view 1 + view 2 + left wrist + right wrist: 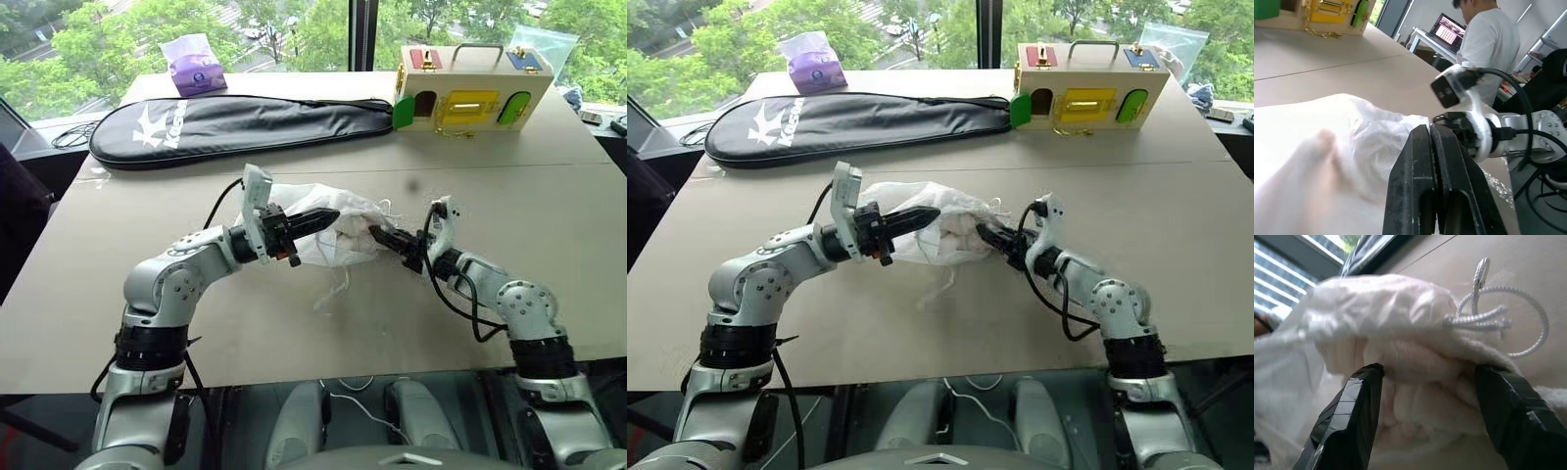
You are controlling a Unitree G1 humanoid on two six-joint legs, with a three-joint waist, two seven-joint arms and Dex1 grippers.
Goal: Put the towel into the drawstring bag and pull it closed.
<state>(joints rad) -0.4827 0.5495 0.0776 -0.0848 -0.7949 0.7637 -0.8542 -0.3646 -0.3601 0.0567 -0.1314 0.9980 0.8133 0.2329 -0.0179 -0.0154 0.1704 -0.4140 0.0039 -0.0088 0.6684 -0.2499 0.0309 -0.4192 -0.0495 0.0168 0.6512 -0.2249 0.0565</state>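
The thin white semi-sheer drawstring bag (328, 230) lies at the centre of the frame on the beige table (549, 225), bulging with the fuzzy off-white towel (1420, 382), which looks to be already inside or nearly so. Its thin white cords (1498, 320) loop loose at the mouth on the right side, and another strand trails toward the lower centre.

Your left end effector (318, 219) has its black fingers pressed together against the bag's left half; whether fabric is pinched between them you cannot tell. Your right end effector (1425, 396) stands spread, one finger on each side of the stuffed mouth.

Beyond, along the top of the frame, sit a long black racket cover (245, 122), a wooden latch box with coloured doors (470, 93) and a purple tissue pack (194, 65).

You seem to be at the end of stuffing. Next you need to find a cord with the right end effector, pinch it, and pull away while the left anchors the bag.
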